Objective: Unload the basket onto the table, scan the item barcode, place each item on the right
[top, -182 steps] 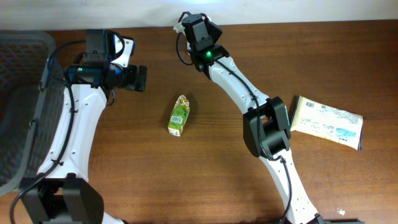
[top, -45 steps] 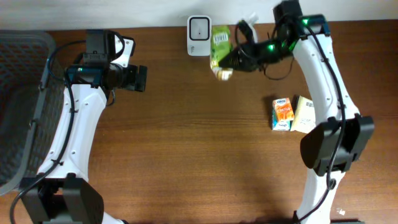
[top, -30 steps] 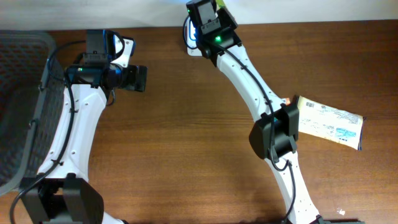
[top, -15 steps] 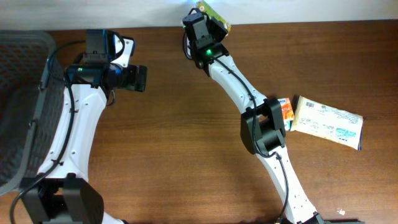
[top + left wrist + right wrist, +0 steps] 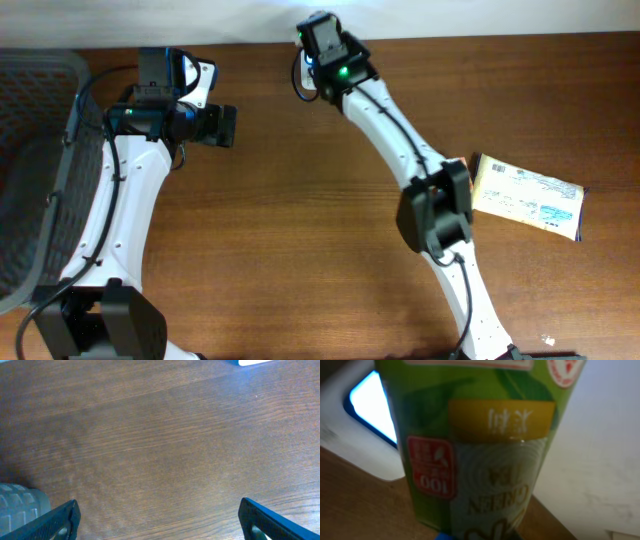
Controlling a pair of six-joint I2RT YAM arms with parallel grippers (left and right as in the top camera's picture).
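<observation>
A green tea carton (image 5: 480, 445) fills the right wrist view, upside down to the camera, and my right gripper (image 5: 322, 45) is shut on it at the table's far edge. Just behind and left of the carton stands the white scanner (image 5: 350, 440), its window glowing blue-white. From overhead the right wrist covers the carton and most of the scanner. No barcode shows on the carton face turned to the camera. My left gripper (image 5: 222, 127) hangs open over bare wood at the left, with nothing between its fingers (image 5: 60, 520).
A grey mesh basket (image 5: 30, 150) stands along the left edge, and its corner (image 5: 20, 502) shows in the left wrist view. A white printed packet (image 5: 525, 195) lies at the right, beside the right arm's elbow. A pale wall runs behind the table.
The right wrist has shifted slightly at the scanner, and the carton that stuck out past the far edge is now hidden under the wrist. The left arm has not moved.
</observation>
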